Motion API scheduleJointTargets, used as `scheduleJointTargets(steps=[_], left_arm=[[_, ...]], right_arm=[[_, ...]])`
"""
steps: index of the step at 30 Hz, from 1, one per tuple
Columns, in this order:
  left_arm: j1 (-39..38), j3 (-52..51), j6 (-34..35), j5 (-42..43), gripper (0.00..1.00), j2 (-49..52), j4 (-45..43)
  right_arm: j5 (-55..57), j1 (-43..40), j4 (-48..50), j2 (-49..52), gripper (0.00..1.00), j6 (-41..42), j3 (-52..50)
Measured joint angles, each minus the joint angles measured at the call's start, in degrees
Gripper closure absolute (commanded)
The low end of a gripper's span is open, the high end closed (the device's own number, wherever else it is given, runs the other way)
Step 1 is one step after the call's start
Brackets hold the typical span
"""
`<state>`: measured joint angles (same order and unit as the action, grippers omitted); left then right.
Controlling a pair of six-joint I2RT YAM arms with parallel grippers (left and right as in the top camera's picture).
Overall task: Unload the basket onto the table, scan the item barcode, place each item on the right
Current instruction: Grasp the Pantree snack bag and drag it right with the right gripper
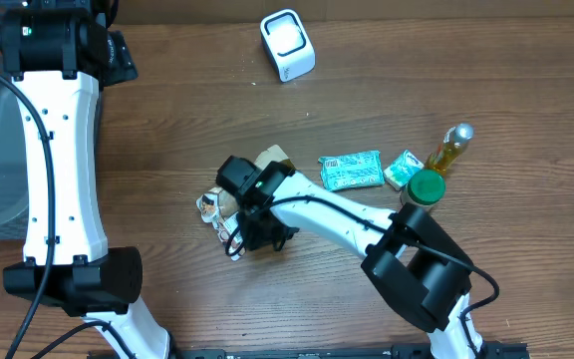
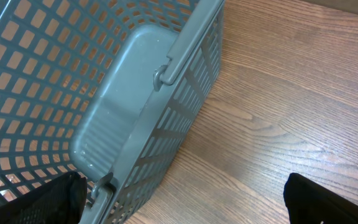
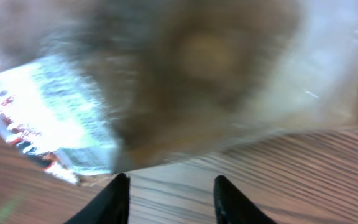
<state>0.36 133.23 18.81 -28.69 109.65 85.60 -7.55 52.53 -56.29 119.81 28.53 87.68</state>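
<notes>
Closest to the lens, blurred in the right wrist view, was the crinkly clear-and-silver foil packet (image 3: pixel 166 74) with red print, lying on the table mid-left, touching nothing but the wood as far as could be told. Brown wood-grain table (image 1: pixel 387 70) under everything. Grey plastic lattice basket (image 2: pixel 73 81) at the far left edge, its rim and handle under the left wrist camera. White left arm (image 1: pixel 58 170) ran along the left side; left gripper (image 2: pixel 185 211) hung over the basket corner, jaws wide apart, empty. White right arm (image 1: pixel 347 219) reached from bottom right toward the packet; right gripper (image 3: pixel 171 182) sat just short of the packet's edge, jaws partly apart, bare wood between the fingertips (image 3: pixel 118 193). White box-shaped barcode scanner (image 1: pixel 287 45) stood at top centre, well apart from the packet. Right of centre in a row: teal flat wrapper (image 1: pixel 352 172), small green pouch (image 1: pixel 404 170), green-lidded jar (image 1: pixel 427 187), yellow bottle with silver cap (image 1: pixel 452 148).
</notes>
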Motion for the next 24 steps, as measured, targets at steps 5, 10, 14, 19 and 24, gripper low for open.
scheduleJointTargets(steps=[5,10,14,19,24], left_arm=[[0.0,0.0,0.0,0.0,0.01,0.0,-0.02],[0.0,0.0,0.0,0.0,0.0,0.0,-0.02],[0.0,0.0,0.0,0.0,0.0,0.0,0.0],[0.0,0.0,0.0,0.0,0.0,0.0,-0.02],[0.0,0.0,0.0,0.0,0.0,0.0,-0.02]], right_arm=[[-0.37,1.53,2.64,0.0,0.57,-0.04,0.0],[-2.64,1.44,2.25,0.0,0.52,-2.34,0.07],[-5.09,1.07,0.55,-0.11,0.47,-5.31,1.09],[-5.9,-0.09,-0.33,-3.19,0.35,-9.14,2.75],[-3.45,-2.16,-0.81,-7.1,0.21,-11.28,3.54]])
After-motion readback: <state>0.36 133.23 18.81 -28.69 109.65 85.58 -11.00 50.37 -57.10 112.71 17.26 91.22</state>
